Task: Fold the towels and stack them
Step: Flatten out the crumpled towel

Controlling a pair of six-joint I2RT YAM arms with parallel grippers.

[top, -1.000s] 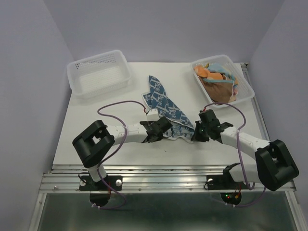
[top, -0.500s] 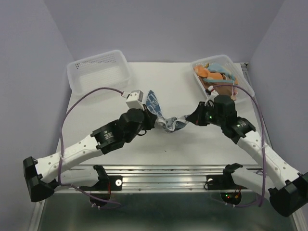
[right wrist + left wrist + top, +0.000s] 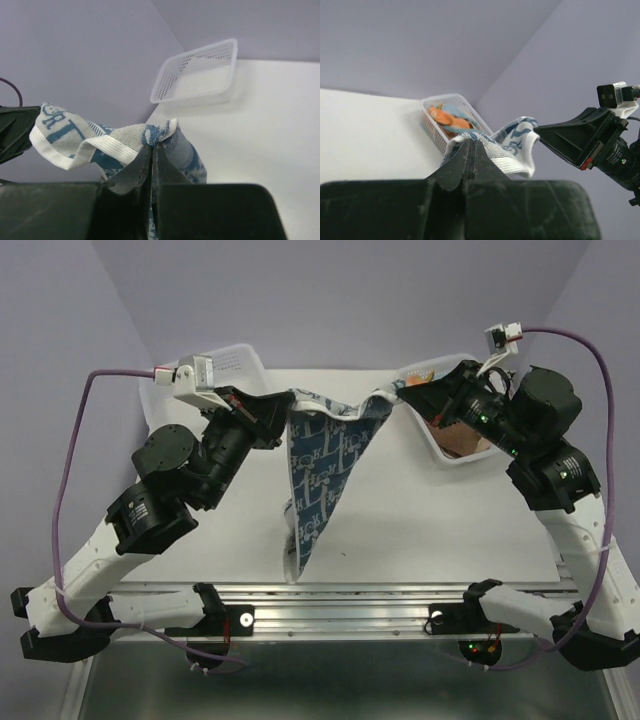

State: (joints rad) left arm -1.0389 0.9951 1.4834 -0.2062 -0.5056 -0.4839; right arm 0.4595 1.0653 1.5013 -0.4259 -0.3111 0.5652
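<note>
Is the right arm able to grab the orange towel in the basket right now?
Probably not: the right gripper is shut on the blue-white towel, held up with the left gripper. The orange towel lies far below it, too.

A white table [image 3: 420, 510] fills the middle; plain lavender walls [image 3: 340, 300] close it in at 9, 12 and 3 o'clock; a ribbed aluminium rail [image 3: 350, 598] runs along its 6 o'clock edge; below lies a dark glossy surface [image 3: 350, 685]; the light is soft and even.
</note>
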